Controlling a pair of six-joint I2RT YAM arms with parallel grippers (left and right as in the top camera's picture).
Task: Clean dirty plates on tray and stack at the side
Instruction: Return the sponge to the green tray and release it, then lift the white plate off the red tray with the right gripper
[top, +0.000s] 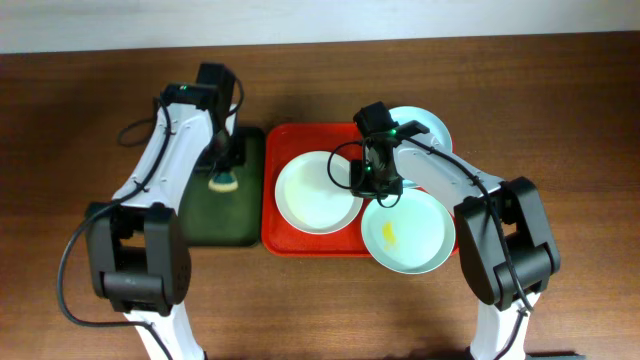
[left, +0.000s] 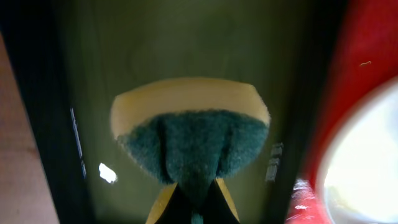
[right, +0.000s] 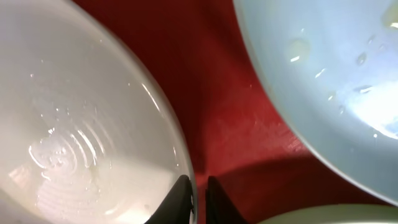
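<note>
The right gripper is pictured hard against the rim of the white plate. One finger is set over the plate and the other over the red tray, with only a sliver of gap between them. Whether the rim is pinched or merely straddled cannot be told.

The white plate lies on the tray's left half. A pale blue plate is placed at the far right corner, and a mint plate marked by a yellow smear overhangs the near right edge.

Over the dark green tray alongside, a sponge is clamped by its green scouring face in the left gripper, with the yellow foam on the side away from the fingers.

The step in hand is judged to be putting the sponge down in the dark green tray and securing the white plate. For it to be done well:

- The rim should be seated deep between the pads before any lift is attempted.
- The plate should be kept level and drawn clear of its two close neighbours, so that neither is nudged off the tray.
- The sponge should be let go in the dark green tray.
</note>
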